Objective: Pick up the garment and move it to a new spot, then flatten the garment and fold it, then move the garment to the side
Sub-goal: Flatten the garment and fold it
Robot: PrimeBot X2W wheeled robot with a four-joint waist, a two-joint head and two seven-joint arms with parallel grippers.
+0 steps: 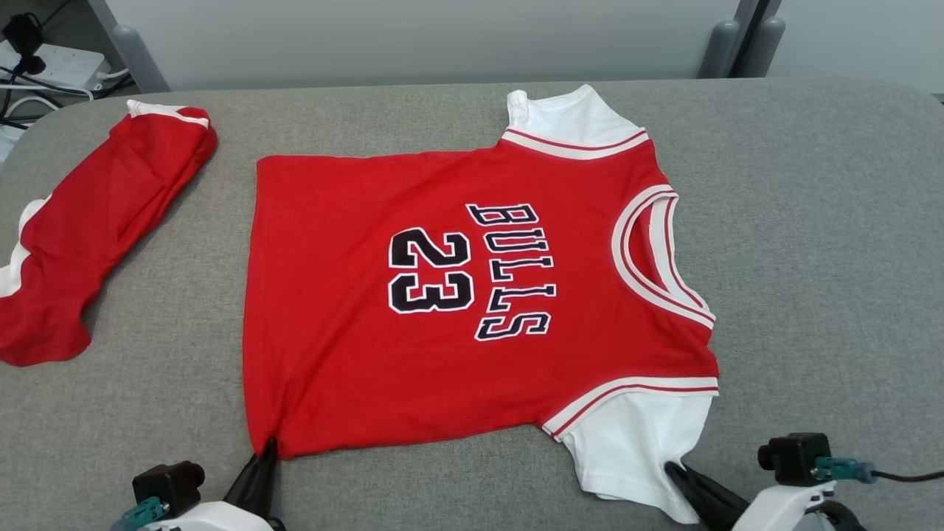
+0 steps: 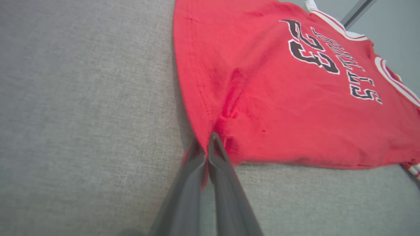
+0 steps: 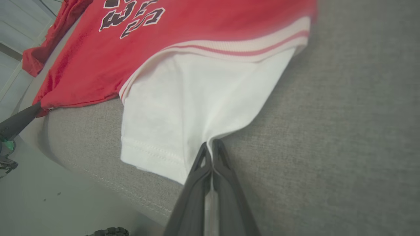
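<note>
1. Behind the back left corner of the table (image 1: 811, 258) sits a white power strip (image 1: 63, 65) with dark cables.
2. A crumpled red cloth (image 1: 96, 221) with white trim lies on the left part of the table, apart from the jersey (image 1: 442, 354).
3. The left claw (image 1: 267, 445) is at the near edge with its jaws pressed together. It pinches the jersey's near hem corner, and the red fabric puckers around its tips (image 2: 206, 141).
4. The jersey is red and marked "BULLS 23". It lies spread flat and face up in the middle of the table, hem to the left and neck to the right, so the lettering reads sideways.
5. One white sleeve lies at the far side. The other sleeve (image 1: 634, 435) reaches toward the near edge of the table.
6. The right claw (image 1: 672, 468) is at the near right, also fully closed. It grips the edge of the near sleeve, and the white cloth is drawn to a point at its tips (image 3: 210, 146).
</note>
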